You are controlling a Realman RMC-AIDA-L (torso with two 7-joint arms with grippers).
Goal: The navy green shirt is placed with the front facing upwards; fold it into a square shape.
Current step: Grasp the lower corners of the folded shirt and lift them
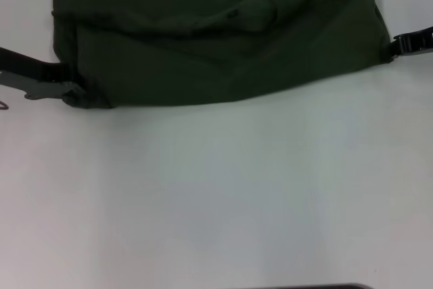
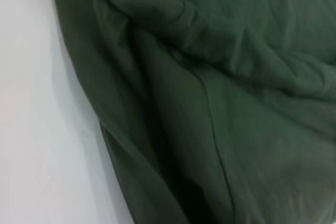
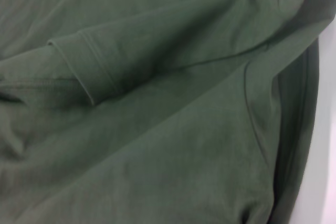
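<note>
Left gripper (image 1: 73,93): at the left near corner of the shirt (image 1: 216,38), its dark arm entering from the left edge of the head view. The tips meet the bunched cloth at that corner; whether they are clamped on it cannot be told, since the fabric hides them.

Right gripper (image 1: 394,49): at the right edge of the shirt, farther back than the left one, its black body reaching in from the right. The tips touch the cloth edge; their state cannot be told either.

Shirt: dark olive green, lying across the far part of the table (image 1: 216,194), spread between the two grippers. Its near edge curves in a shallow bow toward the robot. A folded layer with a raised wrinkle lies across the middle. The left wrist view shows a thick fold and a seam running through the cloth (image 2: 210,119); the right wrist view shows a hemmed sleeve edge (image 3: 84,72) lying on top of the body fabric.

Surface: plain white tabletop, smooth, filling the near half of the head view. A dark strip (image 1: 318,286) shows at the bottom edge. The room beyond is not visible.
</note>
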